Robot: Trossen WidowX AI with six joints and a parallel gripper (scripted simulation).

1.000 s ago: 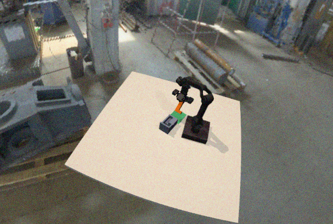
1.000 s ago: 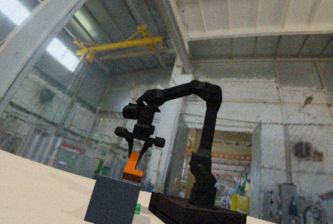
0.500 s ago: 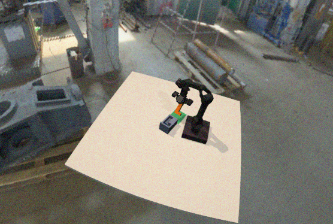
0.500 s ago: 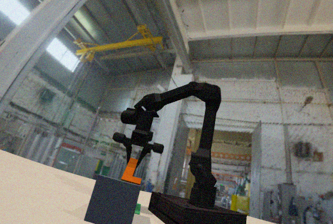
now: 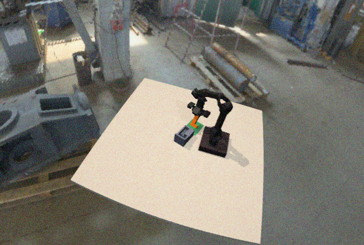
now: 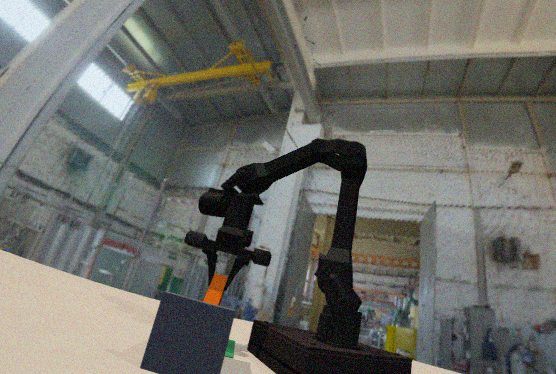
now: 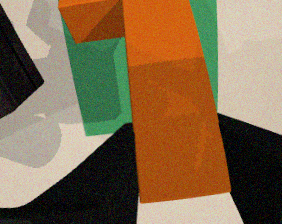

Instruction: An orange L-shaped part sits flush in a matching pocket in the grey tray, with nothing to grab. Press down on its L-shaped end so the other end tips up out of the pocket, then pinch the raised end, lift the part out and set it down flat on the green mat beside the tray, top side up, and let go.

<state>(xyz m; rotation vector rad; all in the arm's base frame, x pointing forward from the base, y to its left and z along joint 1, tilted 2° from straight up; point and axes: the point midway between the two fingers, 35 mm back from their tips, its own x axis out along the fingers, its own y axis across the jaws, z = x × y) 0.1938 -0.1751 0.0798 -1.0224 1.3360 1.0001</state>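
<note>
In the wrist view the two dark fingers fill the lower corners, cut off by the frame edges, and their tips cannot be made out. Between them runs the long leg of the orange part (image 7: 168,116), clenched by the gripper (image 7: 181,192); the near half of that leg is in shade. The part hangs down toward the mat (image 7: 99,90), its short foot at the far end pointing left. Only pieces of the green mat show around the part, since the part covers its middle. Whether the foot touches the mat cannot be told from here. A dark shape at the left edge is cut off and hard to name.

In the exterior view the tray (image 6: 187,336) stands nearest and hides the lower end of the part (image 6: 216,290), along with nearly all of the mat (image 6: 229,348), of which only a small green corner shows at the tray's right side. The gripper (image 6: 224,276) points down just behind the tray, fingers pinched on the part's upper end. The arm's base (image 6: 320,351) sits to the right.

From the top view the tray (image 5: 183,135) shows its L-shaped pocket with nothing in it. The part (image 5: 194,121) is over the mat (image 5: 196,128) just beyond the tray, under the gripper (image 5: 196,113). Details there are small and blurred.
</note>
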